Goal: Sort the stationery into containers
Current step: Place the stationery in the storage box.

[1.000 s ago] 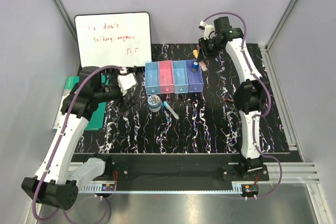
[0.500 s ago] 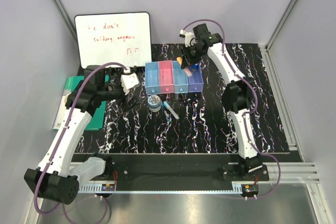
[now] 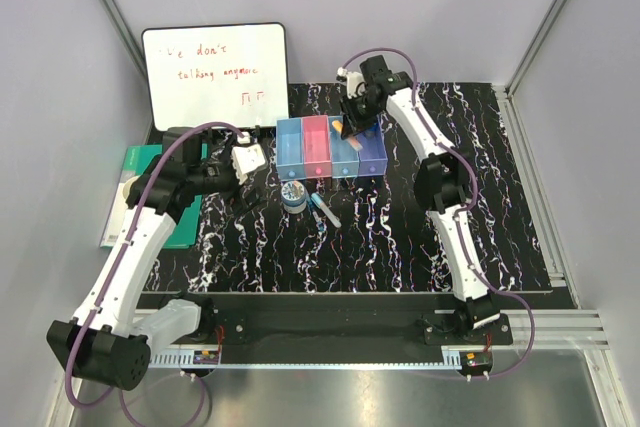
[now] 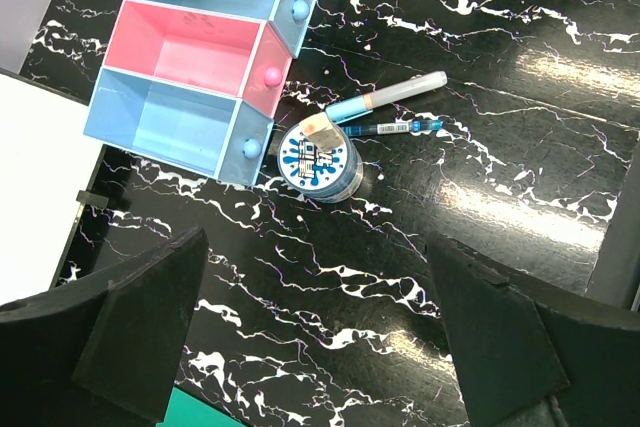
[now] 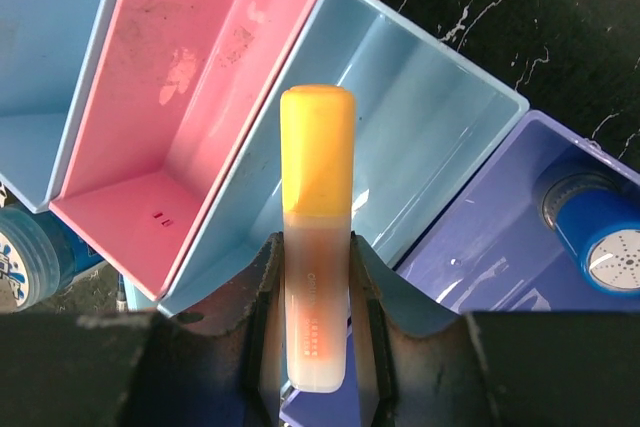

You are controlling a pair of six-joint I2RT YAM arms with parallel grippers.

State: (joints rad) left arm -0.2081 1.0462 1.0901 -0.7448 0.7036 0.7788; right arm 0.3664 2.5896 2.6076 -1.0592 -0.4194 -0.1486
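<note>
From where I stand, the right gripper [image 5: 316, 267] has its jaws closed snugly on the pale barrel of an orange-capped highlighter [image 5: 317, 177]. The cap end pokes out over the light blue bin [image 5: 430, 137], which sits between the pink bin [image 5: 200, 67] and the purple-blue bin [image 5: 480, 267]. That row sits toward the far edge of the table [image 3: 400, 237], about midway along it. A blue-capped cylinder [image 5: 600, 237] stands in the purple-blue bin. The highlighter looks light, stiff and smooth-sided, so I'd expect it to swivel or slip if pinched near an end. The hold on the barrel below the cap seems sensible, and a short drop shouldn't hurt it. The bins look thin and light and could probably be nudged by a bump. The left gripper [image 4: 318, 277] is spread wide with nothing in it, hanging over the left part of the table. The round tub stands just in front of the bins, with the pens [image 4: 385, 99] beside it. The tub looks rigid and best taken across its rim. The pens look thin and likely to roll, so I'd pinch them mid-barrel.
</note>
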